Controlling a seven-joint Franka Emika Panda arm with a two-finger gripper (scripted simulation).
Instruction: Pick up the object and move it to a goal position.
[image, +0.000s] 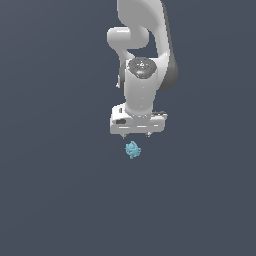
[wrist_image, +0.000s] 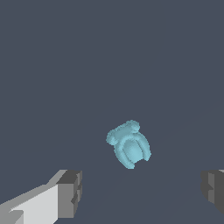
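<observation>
Centre of the exterior frame: white arm (image: 142, 60) hung from the top edge, wrist pointed down at a plain dark grey floor (image: 50, 200).

Claw: gripper (image: 139, 134) sat just above mid-frame in the exterior view; only short finger stubs showed under the white hand block.

Claw state: wide apart and empty. In the wrist view one grey fingertip (wrist_image: 70, 192) stood at the lower left of the frame and the other at the lower right edge, with bare floor between them.

Object: small lumpy turquoise blob (image: 132, 149), lying on the floor just below the claw in the exterior frame and slightly toward the exterior view's left of the claw's midline. No contact visible.

Object in wrist frame: blob (wrist_image: 129, 143) sat near the frame centre, above the line joining the two fingertips, roughly midway between them across the frame.

Long axis: slightly elongated, the length tilted across the wrist frame from upper left to lower right; narrower end lower.

Key relation (judgement): blob lay ahead of the open fingers, not yet between them; a small shift forward plus a descent looked needed before closing.

Goal position: no marker visible in either view.

Risk (judgement): bumpy, irregular surface could slip or roll under the pads.
</observation>
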